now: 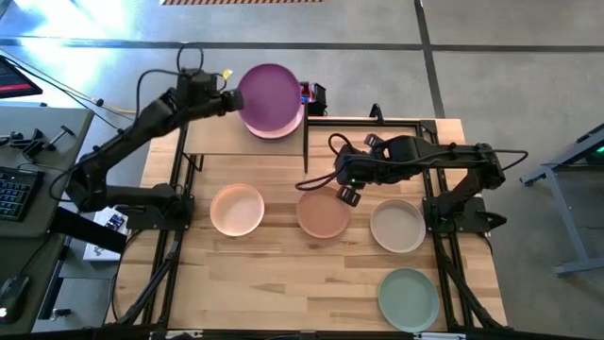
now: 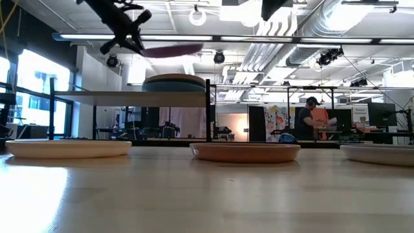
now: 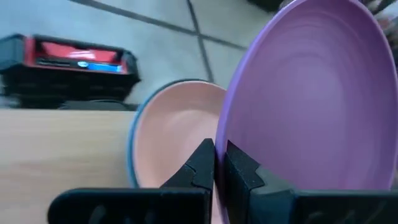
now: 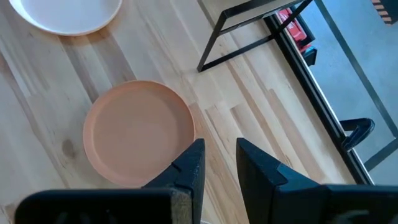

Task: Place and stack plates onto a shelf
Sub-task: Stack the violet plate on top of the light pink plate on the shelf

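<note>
From above, the left pincer [image 1: 229, 97] reaches over the shelf [image 1: 226, 140] at the far side of the desk [image 1: 283, 274], clamped on the rim of the purple plate [image 1: 271, 97]. That plate covers most of a stack beneath it, of which only a pink plate [image 1: 283, 130] shows as a sliver at the near edge. The left wrist view shows more: its fingers [image 3: 202, 163] pinch the purple plate's [image 3: 311, 93] rim, and the pink plate [image 3: 177, 134] lies below with the blue plate [image 3: 132, 134] edging out under it. The low view shows what the overhead one cannot: the purple plate [image 2: 169, 48] hangs in the air, well clear of the stack [image 2: 173, 82] resting on the shelf [image 2: 129, 98].

The right pincer [image 1: 347, 185] hovers over the desk just beside the terracotta plate [image 1: 324, 214], its fingers slightly parted and holding nothing; its wrist view shows that plate [image 4: 138, 130] just off the fingertips and the peach plate [image 4: 65, 14] farther away. Overhead, the peach plate [image 1: 237, 209], the terracotta plate and the cream plate [image 1: 397, 226] sit in a row on the desk, apart from one another, with the sage plate [image 1: 409, 298] nearer the front edge. In the low view a person [image 2: 315, 120] stands in the room behind.
</note>
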`<state>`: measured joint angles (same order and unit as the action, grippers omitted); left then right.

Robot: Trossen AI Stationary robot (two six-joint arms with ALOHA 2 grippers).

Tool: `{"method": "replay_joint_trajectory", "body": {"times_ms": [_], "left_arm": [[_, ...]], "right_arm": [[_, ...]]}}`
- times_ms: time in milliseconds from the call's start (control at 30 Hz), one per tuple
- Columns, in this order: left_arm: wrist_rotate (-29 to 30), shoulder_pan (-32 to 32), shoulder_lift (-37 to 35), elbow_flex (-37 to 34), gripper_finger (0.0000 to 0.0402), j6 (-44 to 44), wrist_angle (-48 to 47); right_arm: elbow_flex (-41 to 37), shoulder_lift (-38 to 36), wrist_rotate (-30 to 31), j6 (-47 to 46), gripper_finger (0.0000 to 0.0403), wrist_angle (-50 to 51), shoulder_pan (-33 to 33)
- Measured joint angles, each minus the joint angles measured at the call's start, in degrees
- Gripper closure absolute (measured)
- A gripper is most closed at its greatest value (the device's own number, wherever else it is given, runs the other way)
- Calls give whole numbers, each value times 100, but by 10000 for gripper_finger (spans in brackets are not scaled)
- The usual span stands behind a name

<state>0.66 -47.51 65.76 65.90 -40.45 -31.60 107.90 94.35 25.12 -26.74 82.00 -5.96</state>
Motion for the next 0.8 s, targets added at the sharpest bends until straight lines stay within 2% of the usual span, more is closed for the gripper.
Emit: {"method": "replay_joint_trajectory", "body": {"times_ms": [167,500,800], "left_arm": [[78,-148,511,574,397,493,-1138],[-320,-330,1120,643,397,563,-1129],[-456,-551,1209,643,396,580,-1123]], "right_arm": [[0,0,1,-49,334,1,0],[0,0,13,-174,334,2,-1],[0,0,11,-175,334,2,0]]}}
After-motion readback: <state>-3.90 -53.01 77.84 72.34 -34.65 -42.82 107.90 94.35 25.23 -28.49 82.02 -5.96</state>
